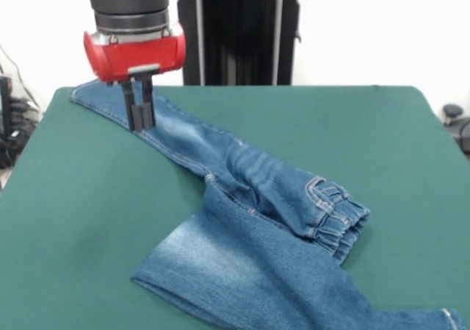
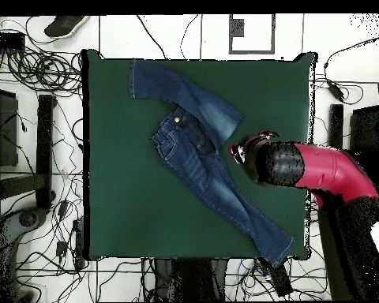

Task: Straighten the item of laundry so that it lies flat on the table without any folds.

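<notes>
A: Jeans (image 1: 257, 220) are what the scene is about, but what is the biggest thing shown?

B: It is the table (image 1: 88, 198), a wide rectangle topped in dark green cloth, far larger than the garment. From overhead its bare green surface (image 2: 129, 197) takes up most of the middle, and cables lie on the pale floor all round it.

A: What comes next in size?

B: Next is the robot arm (image 2: 335, 173), red and black. In the overhead view it reaches in from the right edge, ending in a rounded black section above the table's right part. In the front view it comes down from the top left, with a red collar just above the gripper.

A: And the jeans themselves?

B: They are a small blue denim pair (image 2: 200, 150) with faded patches, lying on the table in a bent shape rather than flat. One leg runs straight towards a table corner; in the front view that is the far left corner. The other leg is folded across the body of the garment and spreads towards the near edge. The gathered waistband (image 1: 338, 220) bunches up on the right in the front view, with pale stitching around the pockets.

A: What is the gripper doing?

B: The gripper (image 1: 141, 117) points down over bare table between the two legs. Its two dark fingers (image 1: 135, 114) stand close together with only a slim gap, their tips in the air, clear of the denim. No cloth is pinched between them
</notes>
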